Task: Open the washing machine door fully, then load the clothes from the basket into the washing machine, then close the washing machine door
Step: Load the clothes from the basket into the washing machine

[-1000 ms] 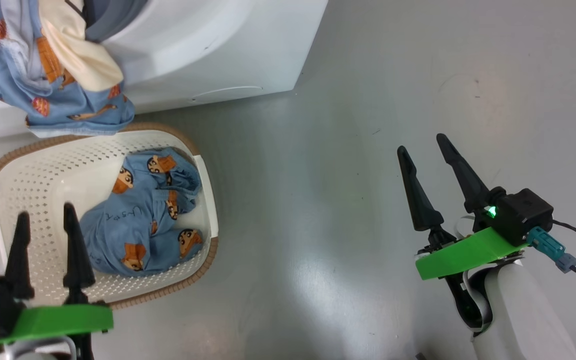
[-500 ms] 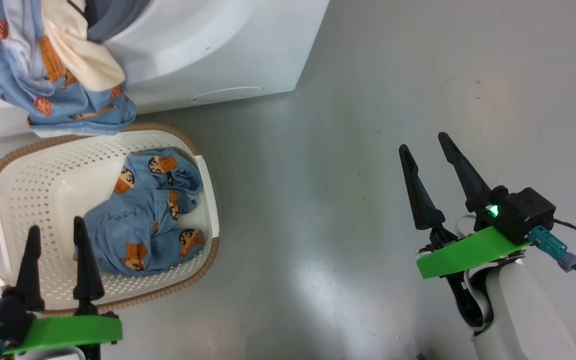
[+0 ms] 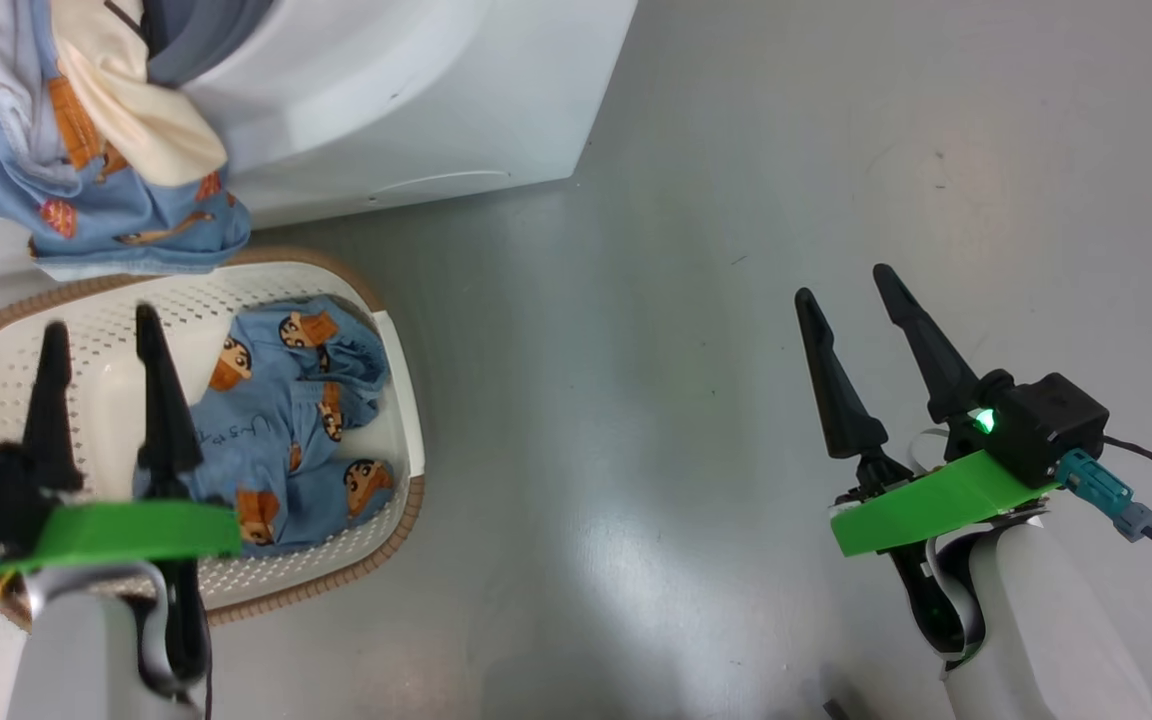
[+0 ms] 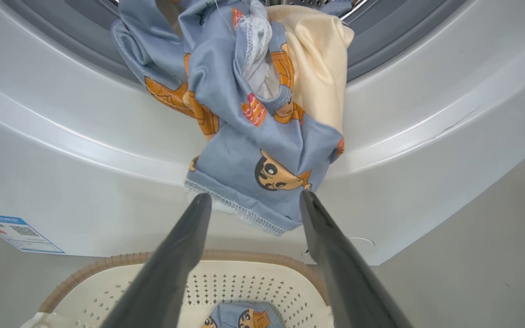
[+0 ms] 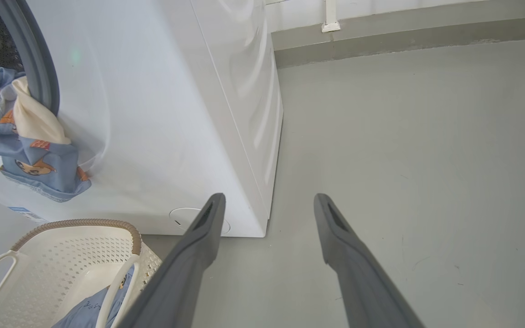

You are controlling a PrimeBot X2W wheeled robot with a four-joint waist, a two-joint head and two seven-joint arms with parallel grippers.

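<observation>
My left gripper [image 3: 101, 317] hangs over the near-left end of the basket [image 3: 266, 285]. Its fingers are apart, hold nothing and point toward the machine. I judge it sits there so it can either drop onto what lies below or reach ahead. My right gripper [image 3: 842, 283] is off to the side above bare floor [image 3: 656, 400], also spread wide and empty. It is well apart from the basket, and I take that as keeping it out of the working arm's way.

Inside the basket, a bundle of blue printed clothes [image 3: 276, 440] lies against the right-hand wall, just beside my left fingers. The basket stands on the floor at the foot of the washing machine [image 3: 386, 90], which makes each carry short.

Further out, a hanging bunch [image 4: 262, 114] of blue and cream pieces is draped over the lip of the opening. Part of it is inside and part trails down the white front, with its hem above the basket's far rim. In the left wrist view it sits straight ahead between my fingers. It lies across the grey seal [image 4: 53, 27], so I judge the door could not shut cleanly until it is pushed in. Loading looks partway done, with one bundle to lift and one bunch to tuck in.
</observation>
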